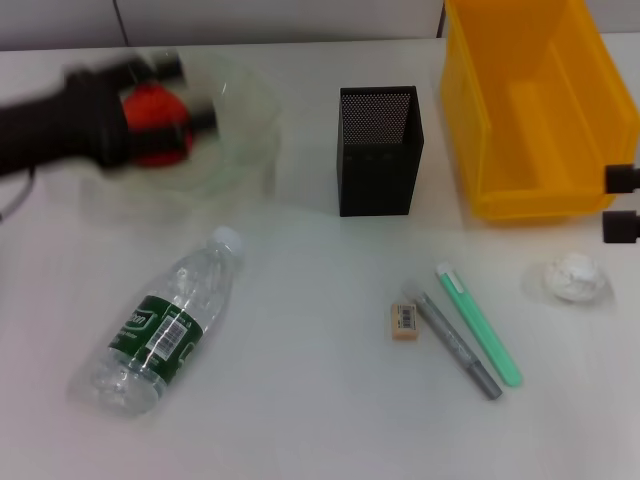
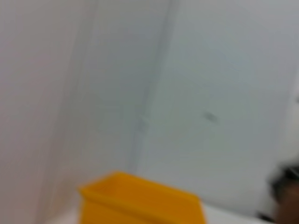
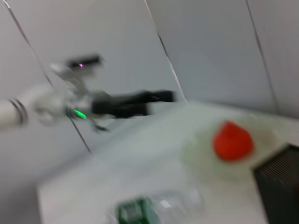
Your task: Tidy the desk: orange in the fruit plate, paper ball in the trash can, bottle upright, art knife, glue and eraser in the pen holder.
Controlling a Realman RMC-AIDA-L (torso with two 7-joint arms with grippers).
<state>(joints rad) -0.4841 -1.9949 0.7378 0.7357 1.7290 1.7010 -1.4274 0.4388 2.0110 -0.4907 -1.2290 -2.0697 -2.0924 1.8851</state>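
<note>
The red-orange orange (image 1: pixel 152 122) lies in the pale-green fruit plate (image 1: pixel 245 125) at the back left; it also shows in the right wrist view (image 3: pixel 232 140). My left gripper (image 1: pixel 192 93) is blurred over the plate, fingers spread either side of the orange; in the right wrist view it (image 3: pixel 163 96) is apart from the fruit. The bottle (image 1: pixel 165 335) lies on its side at the front left. The eraser (image 1: pixel 405 321), a grey pen-shaped tool (image 1: pixel 457 345) and a green stick (image 1: pixel 478 325) lie in front of the black pen holder (image 1: pixel 380 150). My right gripper (image 1: pixel 622 203) is open and empty at the right edge.
The yellow trash can (image 1: pixel 540 110) stands at the back right, also in the left wrist view (image 2: pixel 140 200). The white paper ball (image 1: pixel 570 278) lies in front of it, just below my right gripper. A wall stands behind the table.
</note>
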